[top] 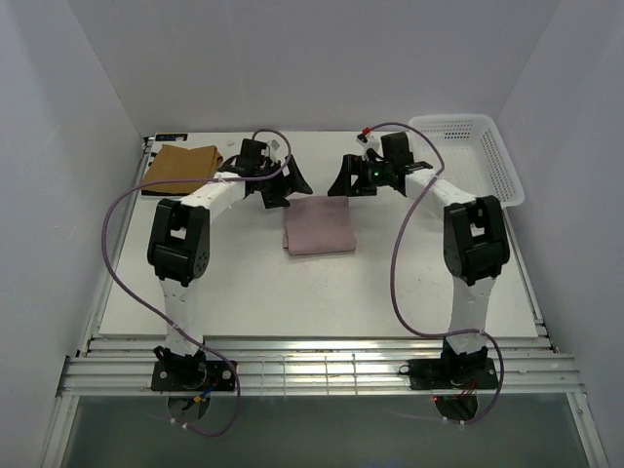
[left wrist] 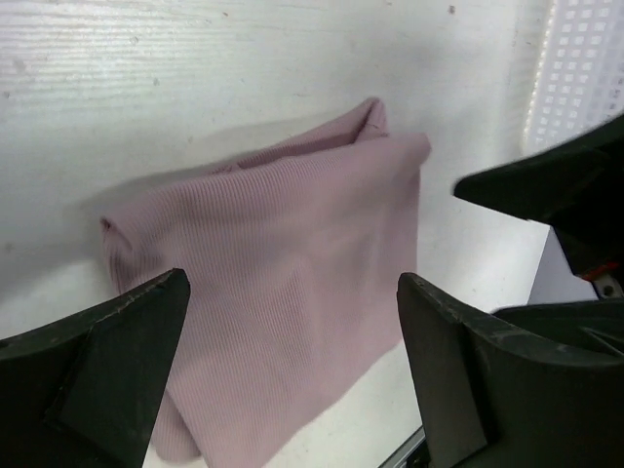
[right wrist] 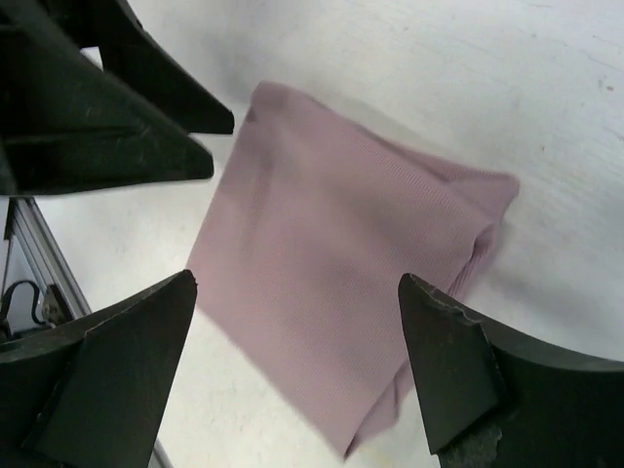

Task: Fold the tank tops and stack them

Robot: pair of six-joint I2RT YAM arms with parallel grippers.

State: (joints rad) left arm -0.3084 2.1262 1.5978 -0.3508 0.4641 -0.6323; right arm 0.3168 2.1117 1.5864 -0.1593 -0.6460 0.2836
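A pale pink tank top [top: 319,226] lies folded into a small rectangle at the middle of the table. Both grippers hover just behind its far edge, apart from it. My left gripper [top: 288,190] is open and empty, and in its wrist view the pink top [left wrist: 283,224] lies below the spread jaws of the gripper [left wrist: 292,283]. My right gripper [top: 349,187] is open too; its wrist view shows the pink top [right wrist: 351,234] under its gripper [right wrist: 297,283]. A folded tan-brown tank top [top: 180,166] rests at the far left corner. No striped top shows.
A white mesh basket [top: 468,156] stands at the far right corner, its wall also in the left wrist view [left wrist: 585,58]. The two grippers face each other closely above the table's far middle. An aluminium rail [top: 312,366] runs along the near edge.
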